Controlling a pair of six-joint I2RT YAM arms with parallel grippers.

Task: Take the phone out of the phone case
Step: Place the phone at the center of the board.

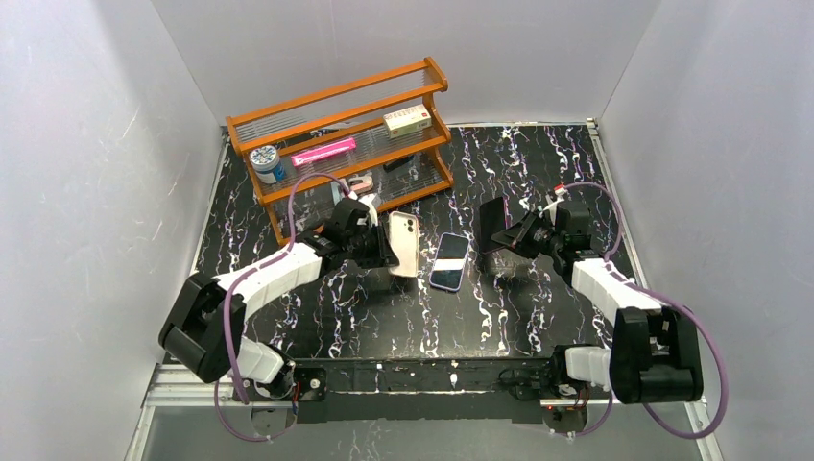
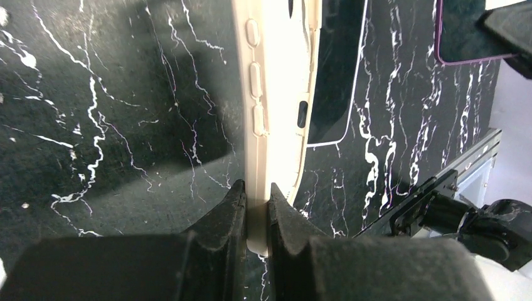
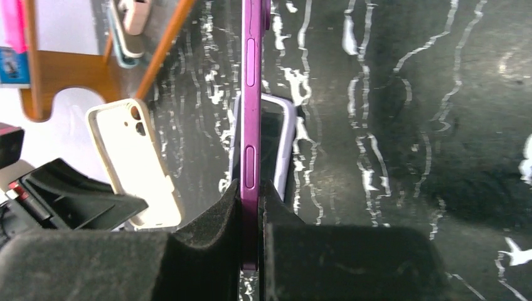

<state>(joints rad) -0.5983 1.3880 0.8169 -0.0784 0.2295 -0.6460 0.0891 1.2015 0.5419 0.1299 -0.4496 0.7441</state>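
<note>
My left gripper is shut on an empty cream phone case and holds it on edge above the black marble table. In the left wrist view the case stands edge-on between my fingertips. My right gripper is shut on a purple phone with no case, held upright and apart from the cream case. In the right wrist view the phone is edge-on in the gripper, with the cream case to its left.
A second phone in a pale-rimmed case lies flat on the table between the two grippers; it also shows in the right wrist view. An orange wooden rack with small boxes and a jar stands at the back left. White walls enclose the table.
</note>
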